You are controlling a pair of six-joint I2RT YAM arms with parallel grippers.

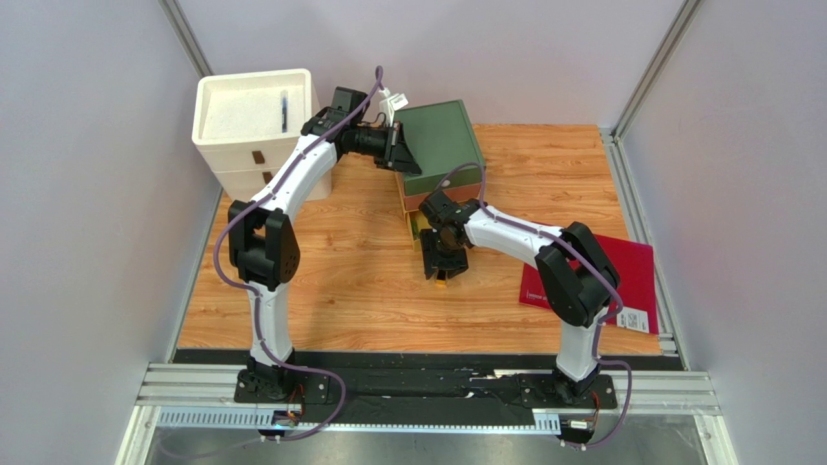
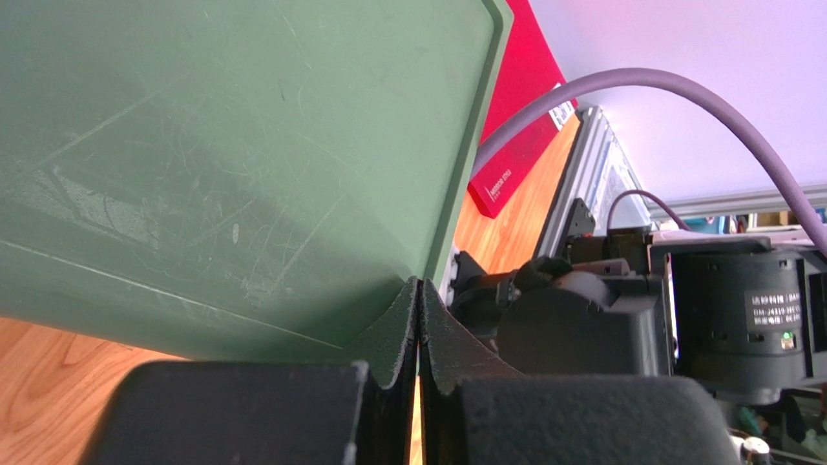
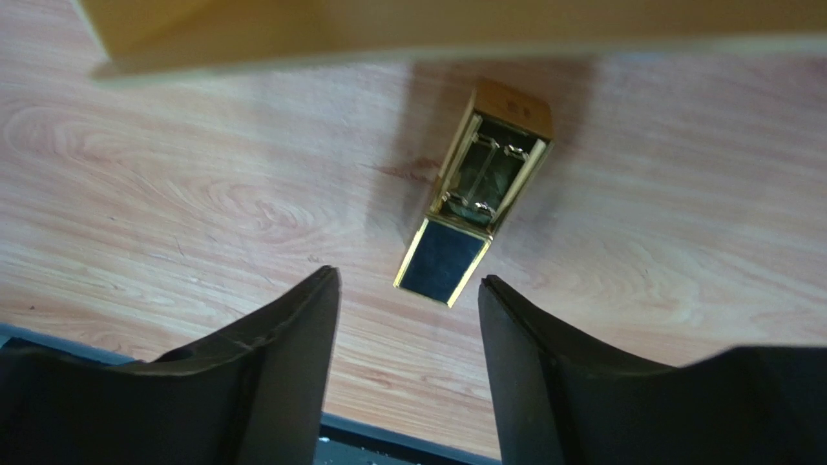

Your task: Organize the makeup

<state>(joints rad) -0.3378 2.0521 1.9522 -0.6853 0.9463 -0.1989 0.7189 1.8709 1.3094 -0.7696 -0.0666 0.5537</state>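
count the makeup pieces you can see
2: a black-and-gold case lying by the right gripper, and a slim dark stick in the white tray. Others may be hidden.

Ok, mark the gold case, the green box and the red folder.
gold case [image 3: 476, 189]: right wrist view, on its middle section.
green box [image 1: 446, 145]: top view, on the middle of its top face.
red folder [image 1: 636, 271]: top view, on a bare part of its cover.
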